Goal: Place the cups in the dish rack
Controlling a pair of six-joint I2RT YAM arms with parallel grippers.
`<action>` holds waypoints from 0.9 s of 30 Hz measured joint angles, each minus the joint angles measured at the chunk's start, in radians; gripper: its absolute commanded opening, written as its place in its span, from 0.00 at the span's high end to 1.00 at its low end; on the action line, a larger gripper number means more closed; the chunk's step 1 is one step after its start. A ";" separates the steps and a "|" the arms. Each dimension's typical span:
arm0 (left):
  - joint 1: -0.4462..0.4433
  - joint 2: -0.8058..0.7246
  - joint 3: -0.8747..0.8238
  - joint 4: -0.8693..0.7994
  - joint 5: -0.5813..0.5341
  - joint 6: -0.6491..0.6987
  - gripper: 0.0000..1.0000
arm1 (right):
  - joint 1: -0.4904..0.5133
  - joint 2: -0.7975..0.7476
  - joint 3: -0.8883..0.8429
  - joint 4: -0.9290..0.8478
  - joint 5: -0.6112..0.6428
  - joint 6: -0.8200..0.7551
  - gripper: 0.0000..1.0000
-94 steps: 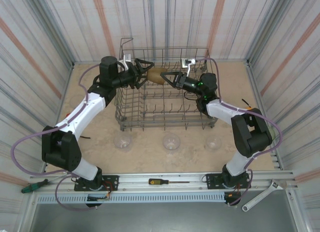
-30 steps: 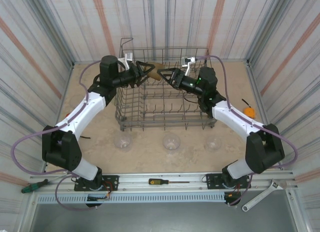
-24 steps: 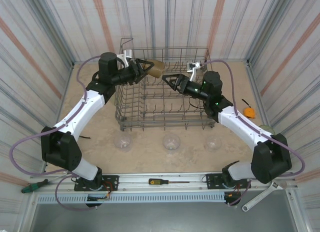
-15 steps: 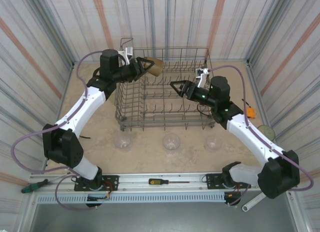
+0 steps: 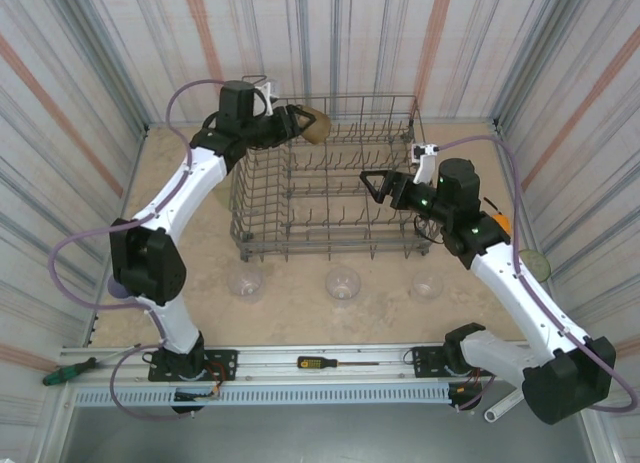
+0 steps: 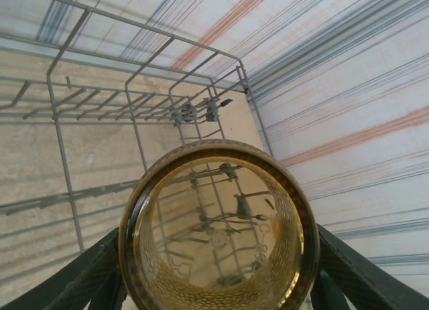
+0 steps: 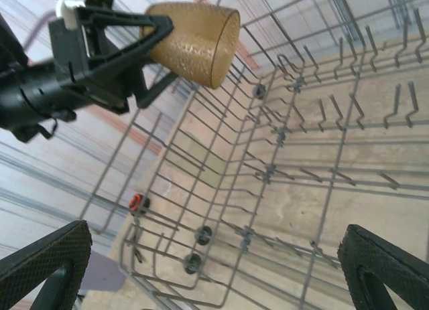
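My left gripper [image 5: 298, 123] is shut on an amber-brown cup [image 5: 316, 126], held on its side above the far left corner of the grey wire dish rack [image 5: 262, 245]. In the left wrist view I look into the cup's open mouth [image 6: 218, 283], and a finger [image 6: 80, 280] presses each side. My right gripper [image 5: 372, 188] is open and holds nothing, over the rack's right half. Its wrist view shows the cup [image 7: 201, 39], the left gripper [image 7: 144, 45] and the rack's tines [image 7: 268, 169] below. Three clear cups [image 5: 245, 283] [image 5: 343, 281] [image 5: 427, 285] stand on the table in front of the rack.
Striped walls close in the table on three sides. A small orange object [image 5: 500, 223] and a pale green cup [image 5: 533, 261] lie near the right wall. A screwdriver [image 5: 325, 363] and a wrench [image 5: 505, 411] rest on the front rail.
The right gripper has let go of the amber cup and drawn back to the right, open. The left gripper has taken the cup and has raised it toward the rack's far left corner.
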 measured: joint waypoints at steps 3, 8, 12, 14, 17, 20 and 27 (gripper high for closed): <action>-0.021 0.041 0.064 -0.056 -0.042 0.063 0.62 | -0.011 0.022 0.013 -0.026 0.003 -0.024 0.01; -0.060 0.103 0.163 -0.156 -0.140 0.173 0.62 | -0.031 0.056 0.032 -0.047 0.010 -0.050 0.01; -0.079 0.126 0.192 -0.212 -0.213 0.242 0.62 | -0.039 0.082 0.042 -0.055 0.020 -0.058 0.01; -0.082 0.135 0.195 -0.230 -0.246 0.273 0.63 | -0.039 0.093 0.045 -0.063 0.029 -0.069 0.01; -0.082 0.151 0.198 -0.248 -0.283 0.308 0.63 | -0.039 0.104 0.048 -0.072 0.049 -0.078 0.01; -0.082 0.171 0.198 -0.252 -0.309 0.333 0.63 | -0.039 0.113 0.056 -0.078 0.065 -0.087 0.01; -0.083 0.210 0.198 -0.257 -0.344 0.385 0.64 | -0.044 0.118 0.060 -0.079 0.082 -0.107 0.01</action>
